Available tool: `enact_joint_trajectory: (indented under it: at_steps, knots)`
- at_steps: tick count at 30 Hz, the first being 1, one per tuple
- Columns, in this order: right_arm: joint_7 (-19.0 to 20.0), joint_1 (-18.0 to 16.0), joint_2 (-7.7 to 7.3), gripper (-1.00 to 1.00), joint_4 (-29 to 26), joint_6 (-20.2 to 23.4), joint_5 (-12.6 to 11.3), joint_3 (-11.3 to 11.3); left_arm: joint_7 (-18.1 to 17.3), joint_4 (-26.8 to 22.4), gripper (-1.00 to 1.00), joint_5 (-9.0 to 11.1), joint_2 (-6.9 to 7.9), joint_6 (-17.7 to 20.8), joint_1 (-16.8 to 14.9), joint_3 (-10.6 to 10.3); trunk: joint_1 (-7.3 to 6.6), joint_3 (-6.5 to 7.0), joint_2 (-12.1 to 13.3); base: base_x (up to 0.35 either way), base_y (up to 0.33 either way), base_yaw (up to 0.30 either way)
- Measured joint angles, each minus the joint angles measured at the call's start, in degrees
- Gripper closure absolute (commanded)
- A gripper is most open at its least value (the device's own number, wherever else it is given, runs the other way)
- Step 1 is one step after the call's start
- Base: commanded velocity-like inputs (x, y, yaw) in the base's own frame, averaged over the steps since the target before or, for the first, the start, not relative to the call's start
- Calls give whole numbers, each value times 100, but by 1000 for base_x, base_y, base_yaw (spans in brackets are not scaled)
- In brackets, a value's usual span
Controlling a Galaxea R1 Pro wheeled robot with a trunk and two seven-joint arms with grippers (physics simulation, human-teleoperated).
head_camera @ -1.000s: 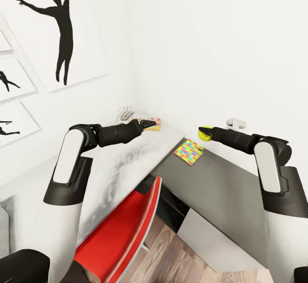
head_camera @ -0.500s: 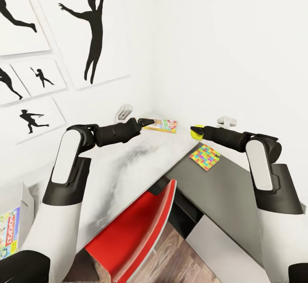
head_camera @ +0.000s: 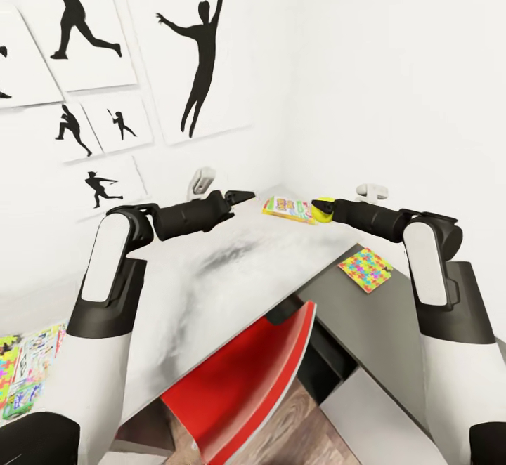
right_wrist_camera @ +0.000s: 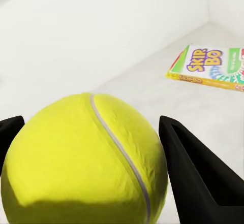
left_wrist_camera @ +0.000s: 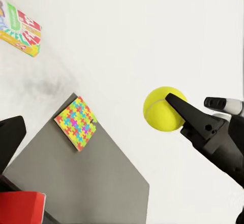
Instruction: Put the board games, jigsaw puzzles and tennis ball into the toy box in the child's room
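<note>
The right gripper (head_camera: 320, 208) clamps the tennis ball (head_camera: 324, 213) between its fingers, well away from the Skip-Bo box (head_camera: 289, 208). The left gripper (head_camera: 242, 196) is empty, its jaws apart.

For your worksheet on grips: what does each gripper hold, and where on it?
The right gripper clamps the tennis ball across its sides; the left gripper holds nothing.

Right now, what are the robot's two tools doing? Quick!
Left tool: holding nothing; it is open.
Right tool: closed on the tennis ball.
</note>
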Motion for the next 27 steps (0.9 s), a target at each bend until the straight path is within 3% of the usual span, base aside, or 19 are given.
enact_joint_trajectory:
  at_steps: [6,21,25,27]
  knots:
    - [0,-6,37,100,11,1,1,16,-158,0,-100,4,112,1,16,89,0,27,0,0,0,263]
    - [0,-13,192,100,49,7,-10,127,-981,1,-100,1,373,14,198,463,0,92,0,0,0,265]
    - [0,-16,202,100,73,7,-6,233,-1330,-1,-100,3,530,10,363,661,0,108,0,0,0,269]
    - [0,-16,220,100,87,7,-13,305,-1703,-3,-100,-5,692,1,502,846,0,116,0,0,0,271]
